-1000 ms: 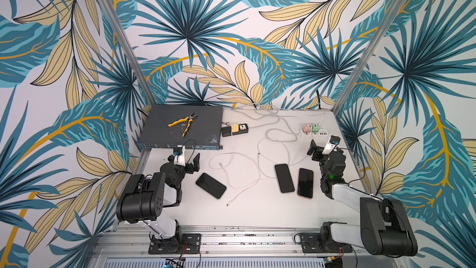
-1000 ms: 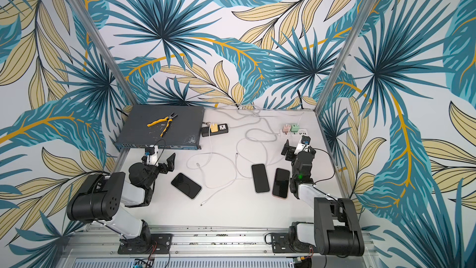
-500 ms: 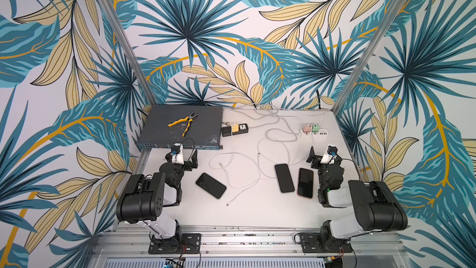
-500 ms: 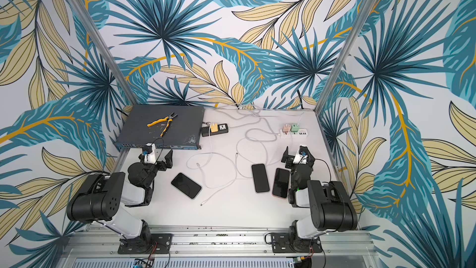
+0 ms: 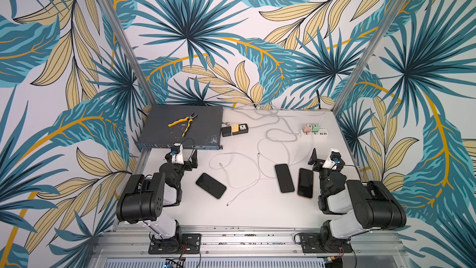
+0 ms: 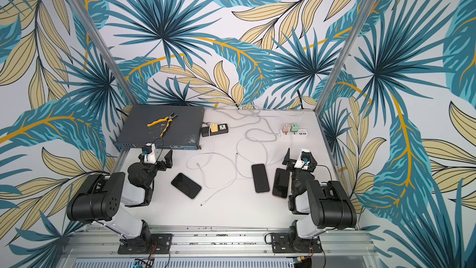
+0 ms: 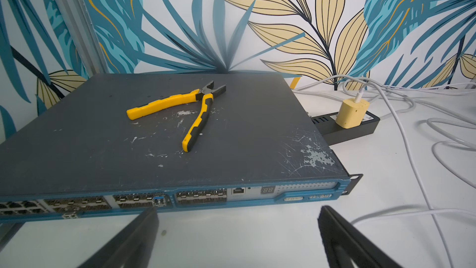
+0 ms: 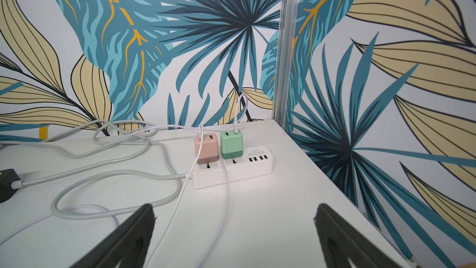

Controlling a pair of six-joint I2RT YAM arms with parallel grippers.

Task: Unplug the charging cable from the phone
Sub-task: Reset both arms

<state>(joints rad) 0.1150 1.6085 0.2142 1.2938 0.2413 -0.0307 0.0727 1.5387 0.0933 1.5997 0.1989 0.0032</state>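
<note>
**Both arms at rest, near to far.** The left arm (image 5: 144, 197) and right arm (image 5: 371, 202) are folded low at the near edge of the table (image 5: 257, 215). Each elbow is drawn back over its base, and each wrist is level just above the surface, facing the far wall.

You see the left gripper (image 7: 238, 212) spread wide with nothing between its fingers. The right gripper (image 8: 234, 210) is equally wide and empty.

3 phones lie flat:
- The left phone (image 5: 210, 185) is near the left gripper, toward the table's middle.
- The middle phone (image 5: 284, 178) and right phone (image 5: 305, 183) lie side by side, the latter just beside the right gripper.

A white charging cable (image 5: 247, 185) loops between the left and middle phones, with plug ends free on the table. You cannot tell whether any cable enters the middle or right phone.

Beyond the left gripper, pliers (image 7: 195, 110) rest on a network switch (image 7: 257, 137). Beyond the right gripper, a white power strip (image 8: 231, 171) carries a pink charger (image 8: 206, 149) and a green charger (image 8: 231, 144).
</note>
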